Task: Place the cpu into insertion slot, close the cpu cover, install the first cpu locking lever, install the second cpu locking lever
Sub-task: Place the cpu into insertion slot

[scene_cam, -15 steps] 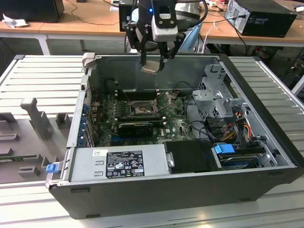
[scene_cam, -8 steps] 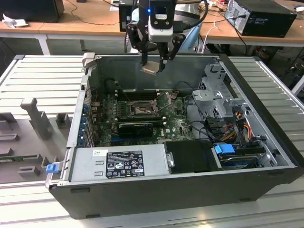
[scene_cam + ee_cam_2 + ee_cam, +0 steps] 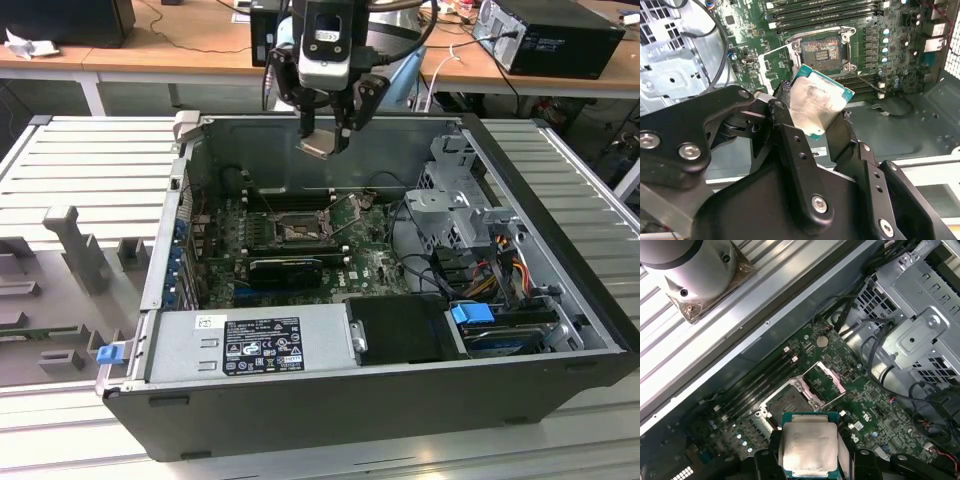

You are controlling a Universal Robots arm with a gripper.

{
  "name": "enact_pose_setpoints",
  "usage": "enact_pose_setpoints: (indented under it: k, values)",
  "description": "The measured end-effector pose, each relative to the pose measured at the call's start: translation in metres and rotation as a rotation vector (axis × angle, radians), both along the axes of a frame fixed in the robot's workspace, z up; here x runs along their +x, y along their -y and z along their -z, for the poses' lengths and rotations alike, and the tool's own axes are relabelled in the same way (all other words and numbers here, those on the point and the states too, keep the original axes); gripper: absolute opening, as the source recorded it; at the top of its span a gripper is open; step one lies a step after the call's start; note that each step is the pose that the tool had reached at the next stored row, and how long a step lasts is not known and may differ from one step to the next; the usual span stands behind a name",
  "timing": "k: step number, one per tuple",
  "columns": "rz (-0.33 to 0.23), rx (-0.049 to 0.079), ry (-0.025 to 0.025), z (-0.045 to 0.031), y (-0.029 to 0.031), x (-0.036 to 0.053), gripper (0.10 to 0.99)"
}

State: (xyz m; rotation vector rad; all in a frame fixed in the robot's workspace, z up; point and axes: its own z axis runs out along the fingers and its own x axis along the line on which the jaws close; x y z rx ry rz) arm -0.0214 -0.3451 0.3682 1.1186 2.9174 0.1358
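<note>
The cpu (image 3: pixel 321 147) (image 3: pixel 816 103) (image 3: pixel 809 447), a flat square chip with a dull silver top and green edge, hangs tilted high above the open computer case. My gripper (image 3: pixel 326 132) (image 3: pixel 812 119) (image 3: pixel 809 461) is shut on the cpu, one black finger on each side. Below it the insertion slot (image 3: pixel 298 232) (image 3: pixel 823 50) (image 3: pixel 788 401) lies bare on the green motherboard. The cpu cover (image 3: pixel 777 63) (image 3: pixel 828 382), a silver frame plate, stands swung open beside the slot. In the exterior view the cpu is in front of the case's rear wall, above the slot.
Memory slots (image 3: pixel 825 12) run beside the socket. A power supply (image 3: pixel 260 345) fills the case's front, and a metal drive cage (image 3: pixel 455 200) (image 3: pixel 920 325) with cables stands at the exterior view's right. A grey fixture (image 3: pixel 75 250) sits outside the case on the left.
</note>
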Motion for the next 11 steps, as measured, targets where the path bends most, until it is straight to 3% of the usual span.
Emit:
enact_pose_setpoints:
  k: [11]
  values:
    - [0.179, 0.0, 0.0, 0.0013, 0.0, 0.0, 0.525]
